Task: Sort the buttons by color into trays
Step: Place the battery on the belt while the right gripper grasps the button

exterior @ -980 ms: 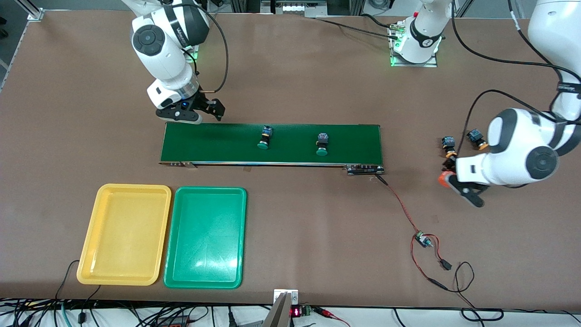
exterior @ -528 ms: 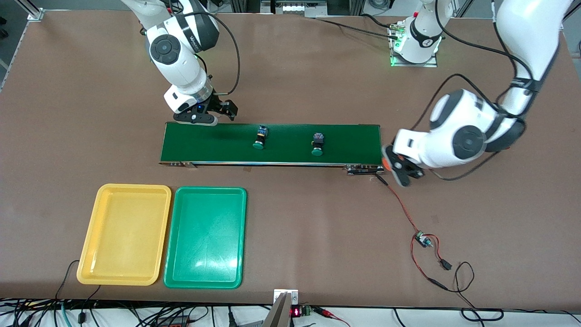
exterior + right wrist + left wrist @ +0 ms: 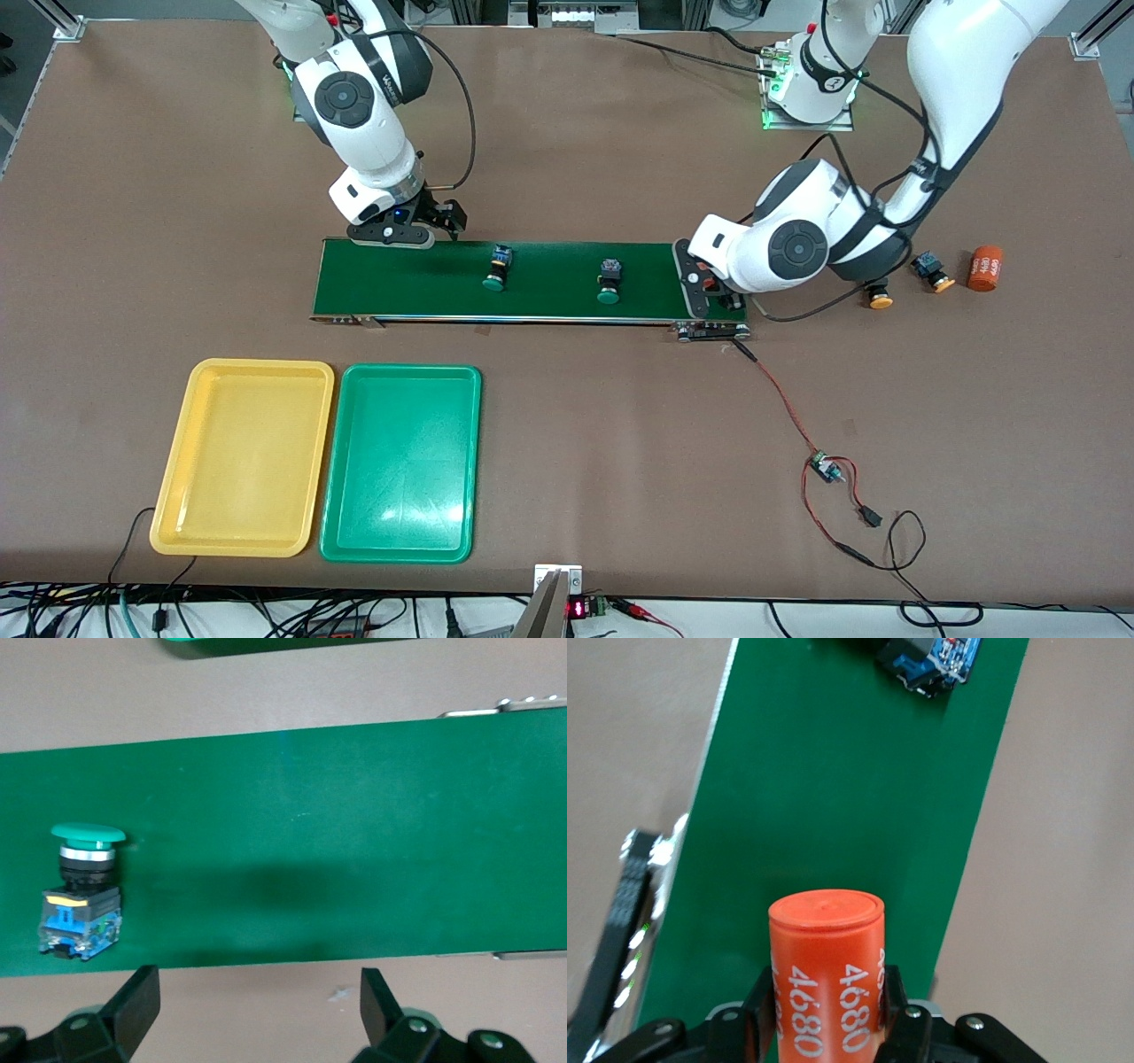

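Both green-capped buttons (image 3: 497, 268) (image 3: 609, 281) lie lengthwise across the conveyor belt (image 3: 549, 266), caps toward the frame's bottom; the left gripper (image 3: 711, 293) clamps an orange cylinder (image 3: 826, 970), and the right gripper (image 3: 423, 229) has its jaws wide.

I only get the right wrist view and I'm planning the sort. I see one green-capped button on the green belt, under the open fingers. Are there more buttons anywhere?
Observer: Yes. A second green button lies on the conveyor belt, toward the left arm's end from the first green button.
Operator: And the yellow ones?
Observer: A yellow-orange button and another yellow-orange button lie on the table off the belt's end, at the left arm's end, near a loose orange cylinder.
Operator: What is the left arm doing?
Observer: The left gripper is shut on a held orange cylinder printed 4680, over that same end of the belt.
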You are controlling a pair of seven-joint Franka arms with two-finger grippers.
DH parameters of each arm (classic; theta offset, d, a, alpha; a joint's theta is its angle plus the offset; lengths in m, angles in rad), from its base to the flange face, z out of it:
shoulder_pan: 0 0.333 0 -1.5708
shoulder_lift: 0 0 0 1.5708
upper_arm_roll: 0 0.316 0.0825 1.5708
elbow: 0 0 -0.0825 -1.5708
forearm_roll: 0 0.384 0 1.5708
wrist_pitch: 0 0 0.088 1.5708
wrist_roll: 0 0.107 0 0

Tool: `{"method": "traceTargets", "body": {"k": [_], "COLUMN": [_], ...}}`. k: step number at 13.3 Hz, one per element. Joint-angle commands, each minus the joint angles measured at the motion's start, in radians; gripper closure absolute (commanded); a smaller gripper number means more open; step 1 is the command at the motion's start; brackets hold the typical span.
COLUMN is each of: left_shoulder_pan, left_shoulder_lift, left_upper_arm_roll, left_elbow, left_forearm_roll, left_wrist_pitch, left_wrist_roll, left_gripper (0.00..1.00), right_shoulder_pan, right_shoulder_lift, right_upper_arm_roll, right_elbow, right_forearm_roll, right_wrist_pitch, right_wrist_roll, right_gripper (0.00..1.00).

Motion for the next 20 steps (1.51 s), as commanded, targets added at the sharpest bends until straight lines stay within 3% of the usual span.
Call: {"method": "traceTargets", "body": {"k": [1,2,7,11,16,20], "left_shoulder_pan": [0.009,0.009,0.041,0.079,0.087,0.021], "left_shoulder_lift": [0.003,0.003,-0.072,-0.075,-0.129,-0.192], "left_upper_arm_roll": [-0.007,-0.007,-0.013,0.011,0.278,0.506], "left_elbow": [-0.023,-0.02,0.02,0.16,0.171,0.135], "left_forearm_roll": [0.014,0.016,0.011,0.004,-0.051,-0.067], "left_wrist_pitch": [0.04,0.045,0.001,-0.19,-0.187,-0.188], "left_wrist_roll": [0.028,0.033,0.036,0.039,0.032,0.013], "left_gripper": [0.59,0.01,0.0,0.0,0.0,0.0], "right_shoulder_pan": [0.01,0.01,0.05,0.151,0.159,0.165], "right_shoulder_lift": [0.025,0.036,0.117,0.185,0.228,0.243], "right_upper_arm_roll": [-0.006,-0.006,-0.018,-0.115,-0.132,-0.139], "right_elbow": [0.067,0.081,0.139,0.197,0.208,0.223], "right_forearm_roll": [-0.04,-0.041,-0.109,-0.125,-0.168,-0.17], "right_wrist_pitch": [-0.071,-0.072,-0.071,-0.069,-0.06,-0.059], "right_wrist_roll": [0.022,0.034,0.12,0.148,0.163,0.166], "right_gripper": [0.0,0.0,0.0,0.0,0.0,0.0]}}
